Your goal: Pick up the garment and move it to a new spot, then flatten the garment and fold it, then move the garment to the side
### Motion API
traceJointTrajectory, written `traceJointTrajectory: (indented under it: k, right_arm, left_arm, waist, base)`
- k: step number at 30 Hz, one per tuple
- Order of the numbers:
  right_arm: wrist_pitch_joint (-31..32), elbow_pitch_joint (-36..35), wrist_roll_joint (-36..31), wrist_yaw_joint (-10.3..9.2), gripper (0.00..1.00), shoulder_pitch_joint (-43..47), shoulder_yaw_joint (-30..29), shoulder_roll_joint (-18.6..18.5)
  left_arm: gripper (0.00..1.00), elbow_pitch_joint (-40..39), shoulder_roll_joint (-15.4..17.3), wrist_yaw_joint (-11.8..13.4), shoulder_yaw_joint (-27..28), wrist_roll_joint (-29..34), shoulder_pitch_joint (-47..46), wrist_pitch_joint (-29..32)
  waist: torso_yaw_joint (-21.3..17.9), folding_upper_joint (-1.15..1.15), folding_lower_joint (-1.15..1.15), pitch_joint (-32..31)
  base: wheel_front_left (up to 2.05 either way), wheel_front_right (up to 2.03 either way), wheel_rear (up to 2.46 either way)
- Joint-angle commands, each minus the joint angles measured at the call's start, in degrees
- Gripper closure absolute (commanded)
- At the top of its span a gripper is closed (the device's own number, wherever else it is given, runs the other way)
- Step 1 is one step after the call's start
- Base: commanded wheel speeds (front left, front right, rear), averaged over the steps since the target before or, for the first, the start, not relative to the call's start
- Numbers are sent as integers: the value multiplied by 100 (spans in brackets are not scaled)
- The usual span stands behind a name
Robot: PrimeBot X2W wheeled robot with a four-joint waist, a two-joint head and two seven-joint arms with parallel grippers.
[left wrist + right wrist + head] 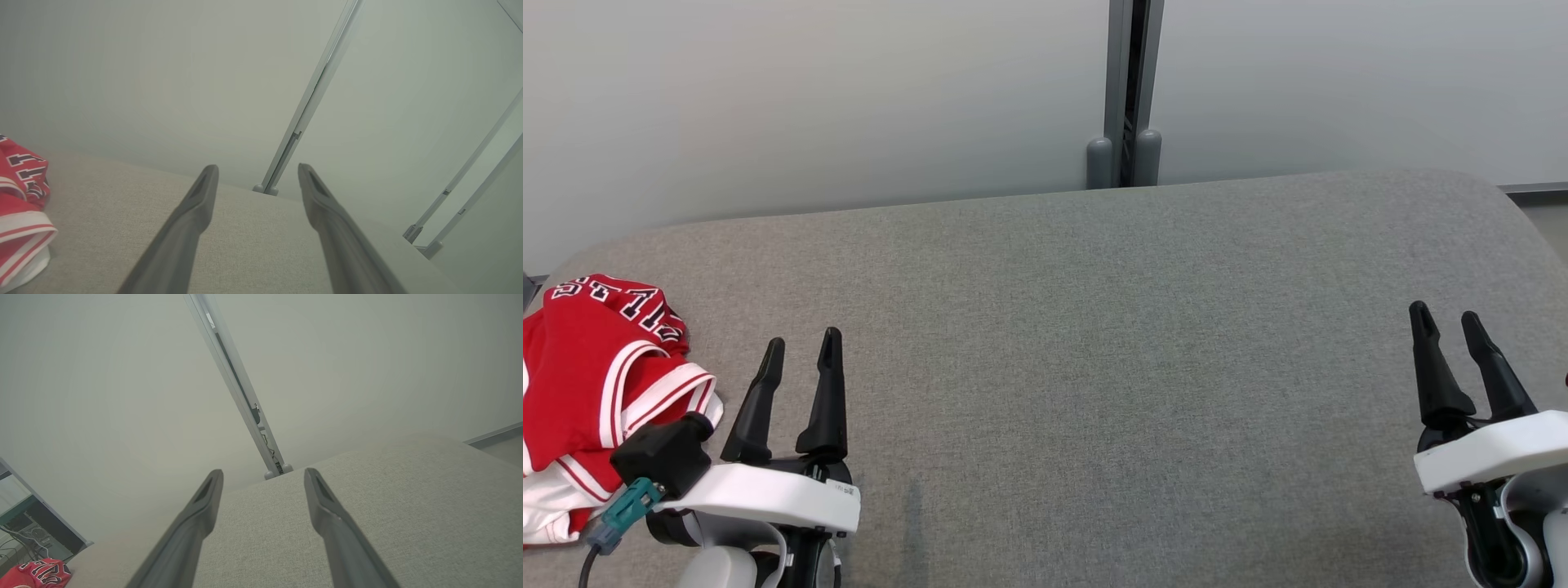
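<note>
Nearest the head camera, at the lower left, the left gripper point(804, 339) is held well above the grey fabric tabletop point(1094, 327). Its two dark fingers are spread wide with nothing between them and point away from the robot. A black connector block point(662, 453) with a teal plug point(625, 506) sticks out from the left side of its white wrist housing. At the lower right, the right gripper point(1445, 314) is also spread wide and empty, its fingers pointing the same way over bare fabric. The garment, a red jersey point(588, 359) with white and red striped trim and black-and-white lettering, lies crumpled at the far left edge of the tabletop. It is just beside the left gripper's wrist and well apart from the right gripper. In the head view the connector block overlaps the jersey's lower folds, and whether they touch cannot be told. The left fingers stand a little to the jersey's right, clear of the cloth. Behind the tabletop rises a pale wall point(809, 98), split by a grey vertical post point(1125, 90) with two rounded caps point(1099, 162) at its foot.
</note>
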Motion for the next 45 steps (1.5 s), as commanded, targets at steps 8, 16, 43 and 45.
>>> traceJointTrajectory:
  k: [8,16,43,45]
  right_arm:
    - [-273,-107,-625,2,0,38,114,-74]
    - [-436,-106,-1110,2,0,86,196,-71]
    - [-608,-267,-2301,1,0,381,248,104]
    - [-614,-287,-2350,1,0,407,244,116]
  left_arm:
    - [0,-30,120,131,-13,596,-69,82]
    - [0,-13,173,261,-9,1016,-58,181]
    - [0,39,322,511,-7,2019,51,339]
    - [0,50,330,501,-17,2069,61,356]
  waist:
    - [12,0,0,3]
    - [16,0,0,16]
    - [16,0,0,17]
    - [16,0,0,19]
  base:
    - [0,0,0]
    - [0,0,0]
    - [0,0,0]
    - [0,0,0]
